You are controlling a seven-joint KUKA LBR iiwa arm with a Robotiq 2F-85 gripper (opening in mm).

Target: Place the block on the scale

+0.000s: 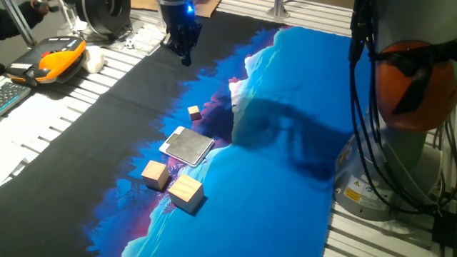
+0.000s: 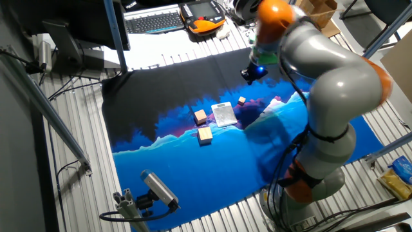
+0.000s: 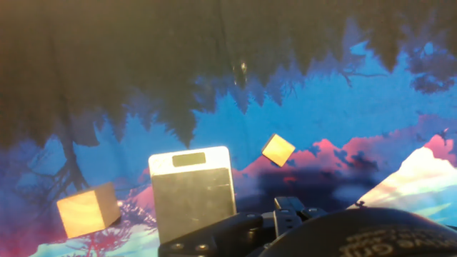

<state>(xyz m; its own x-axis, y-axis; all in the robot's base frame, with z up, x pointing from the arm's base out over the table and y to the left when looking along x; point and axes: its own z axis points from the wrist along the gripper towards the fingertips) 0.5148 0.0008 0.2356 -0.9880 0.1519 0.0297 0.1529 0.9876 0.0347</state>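
The block (image 1: 194, 112) is a small light-brown cube lying on the cloth just beyond the scale (image 1: 187, 145), a flat dark grey plate with a white rim. Both also show in the other fixed view, block (image 2: 241, 100) and scale (image 2: 224, 114), and in the hand view, block (image 3: 278, 150) and scale (image 3: 193, 191). My gripper (image 1: 187, 61) hangs high above the black part of the cloth, well behind the block and apart from it. Its fingers taper to one point and look shut, holding nothing. It also shows in the other fixed view (image 2: 251, 74).
Two larger wooden cubes (image 1: 155, 174) (image 1: 186, 193) sit in front of the scale. One shows in the hand view (image 3: 88, 210). An orange pendant (image 1: 61, 57) and a keyboard lie beyond the cloth's far edge. The robot base (image 1: 400, 143) stands at the right.
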